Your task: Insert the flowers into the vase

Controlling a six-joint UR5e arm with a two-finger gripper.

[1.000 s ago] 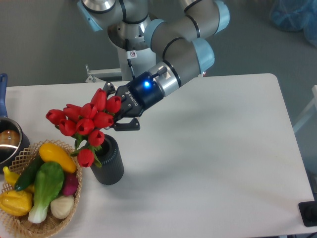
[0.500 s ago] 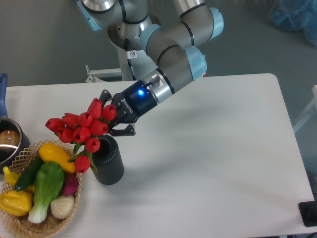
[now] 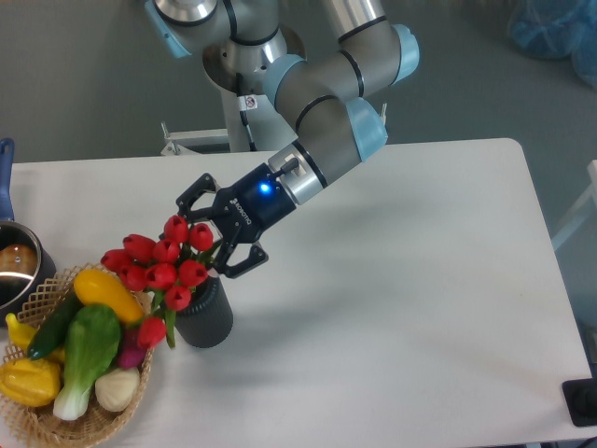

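The flowers (image 3: 160, 266), a bunch of red tulips, stand with their stems down in the mouth of the dark grey ribbed vase (image 3: 207, 319) and lean left over the basket. One bud hangs low beside the vase. My gripper (image 3: 211, 236) is just up and right of the vase mouth and is open. Its two black fingers are spread wide on either side of the rightmost buds, and I cannot tell whether they touch them. The stems are mostly hidden behind the buds.
A wicker basket (image 3: 133, 407) of vegetables sits just left of the vase at the front left corner. A metal pot (image 3: 13, 269) with a blue handle (image 3: 6, 159) stands at the left edge. The arm reaches in from the back.
The gripper moved down with the bunch, then spread its fingers. The tulips sank lower into the vase.
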